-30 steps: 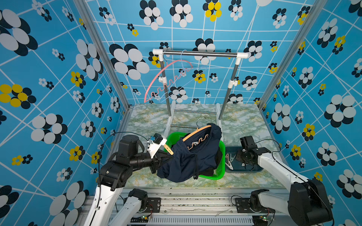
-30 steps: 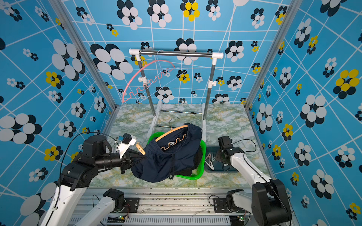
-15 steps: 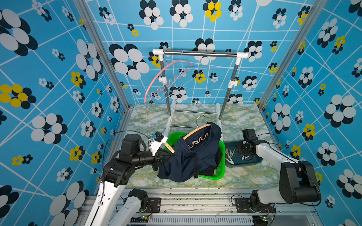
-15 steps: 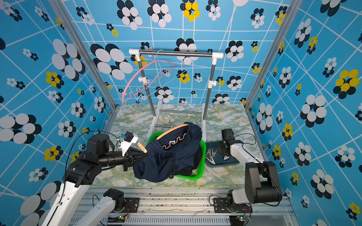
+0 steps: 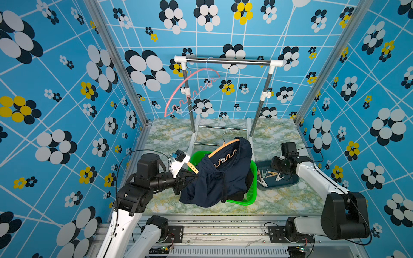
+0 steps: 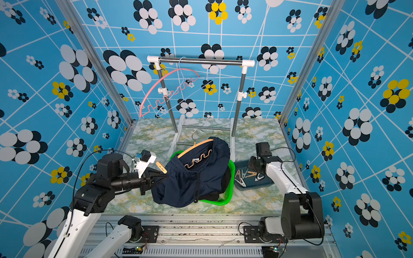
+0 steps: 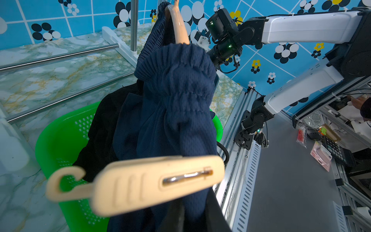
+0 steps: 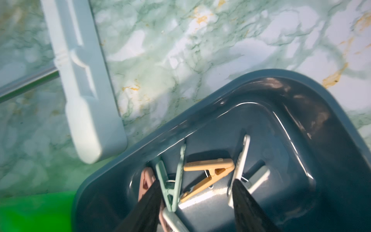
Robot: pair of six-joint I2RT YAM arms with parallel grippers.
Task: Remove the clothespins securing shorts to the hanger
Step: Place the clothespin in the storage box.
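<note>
Navy shorts (image 5: 219, 178) hang from a tan hanger (image 5: 223, 146) over the green basket (image 5: 243, 201). A tan clothespin (image 7: 150, 180) grips the waistband at the hanger's left end and also shows in a top view (image 5: 192, 167). Just below it my left gripper (image 5: 190, 176) is shut on the navy fabric. A small pale clip (image 5: 221, 159) shows inside the waist. My right gripper (image 8: 197, 202) stands open over the blue tray (image 8: 301, 96). A loose tan clothespin (image 8: 208, 174) lies on the tray floor between its fingers (image 8: 245, 204).
Several mint, white and pink clothespins (image 5: 268, 175) lie in the tray (image 5: 288, 182). Black fabric (image 7: 104, 130) sits in the basket under the navy shorts. A clothes rack (image 5: 228, 61) stands behind with an empty pink hanger (image 5: 185, 89) on it.
My right gripper's jaws have opened over the tray and its arm has reached a little farther back. The left gripper still holds its corner of the shorts at the same height.
</note>
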